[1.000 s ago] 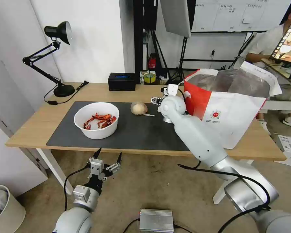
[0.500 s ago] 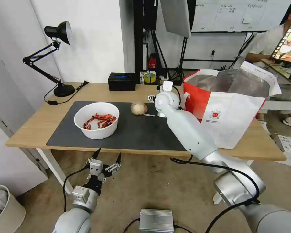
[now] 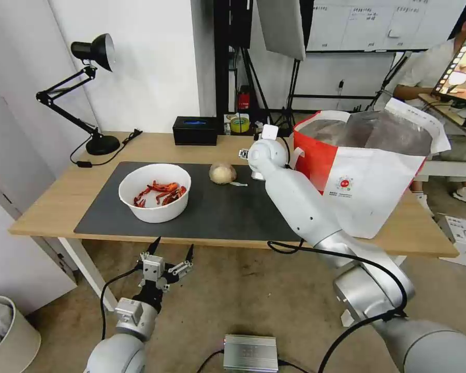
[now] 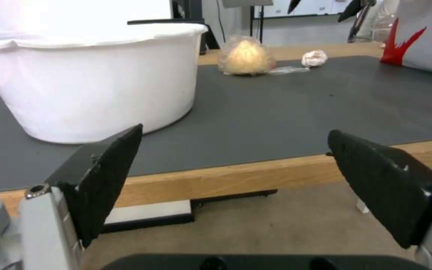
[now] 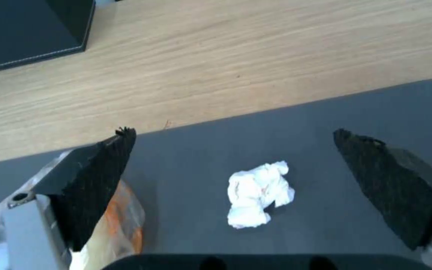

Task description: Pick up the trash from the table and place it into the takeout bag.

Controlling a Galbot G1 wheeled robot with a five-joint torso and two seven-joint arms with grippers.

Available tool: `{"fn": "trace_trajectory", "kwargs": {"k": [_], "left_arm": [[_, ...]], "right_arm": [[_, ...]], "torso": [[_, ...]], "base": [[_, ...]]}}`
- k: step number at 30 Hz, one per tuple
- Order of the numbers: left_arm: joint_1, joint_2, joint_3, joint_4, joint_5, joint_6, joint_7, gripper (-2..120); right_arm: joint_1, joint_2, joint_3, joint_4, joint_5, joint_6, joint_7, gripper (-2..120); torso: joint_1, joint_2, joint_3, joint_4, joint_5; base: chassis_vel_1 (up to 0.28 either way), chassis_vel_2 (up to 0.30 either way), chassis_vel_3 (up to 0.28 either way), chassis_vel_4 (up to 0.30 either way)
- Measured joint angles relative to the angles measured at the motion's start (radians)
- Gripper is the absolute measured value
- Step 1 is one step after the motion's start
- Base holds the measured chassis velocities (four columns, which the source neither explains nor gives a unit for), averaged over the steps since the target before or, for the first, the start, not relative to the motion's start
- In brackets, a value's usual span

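On the dark mat [image 3: 217, 212] of the table [image 3: 57, 191] stand a white bowl [image 3: 155, 192] of red crayfish shells and a tan wrapped ball [image 3: 222, 173]. My right wrist [image 3: 266, 153] hovers just right of the ball, beside the red-and-white takeout bag [image 3: 367, 171]. The right gripper [image 5: 233, 133] is open and points down at a small white tissue wad [image 5: 260, 195], which lies between its fingers but below them; the ball [image 5: 121, 225] is at one finger's side. My left gripper [image 3: 174, 244] is held open in front of the table's front edge, facing the bowl [image 4: 91, 75].
A black box [image 3: 194, 130] sits at the table's back edge and a yellow tape roll behind the table, with a black desk lamp [image 3: 90, 93] at the back left. On the floor are a grey metal box [image 3: 250, 352] and a white bin [image 3: 5, 331].
The right wrist has shifted slightly left and toward the table's back, and its elbow has swung left. The left arm has stayed put.
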Motion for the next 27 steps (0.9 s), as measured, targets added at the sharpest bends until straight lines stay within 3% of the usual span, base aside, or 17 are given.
{"fn": "trace_trajectory", "kwargs": {"k": [14,27], "left_arm": [[-0.002,0.001,0.002,0.0,0.0,-0.001,0.0,100],[0.0,0.003,0.003,-0.005,-0.001,-0.001,0.0,100]], "right_arm": [[0.058,0.028,0.026,-0.144,-0.059,-0.039,-0.062,100],[0.084,0.027,0.02,-0.19,-0.089,-0.084,-0.107,100]], "torso": [[0.0,0.0,0.0,0.0,0.0],[0.0,0.0,0.0,0.0,0.0]], "base": [[0.0,0.0,0.0,0.0],[0.0,0.0,0.0,0.0]]}}
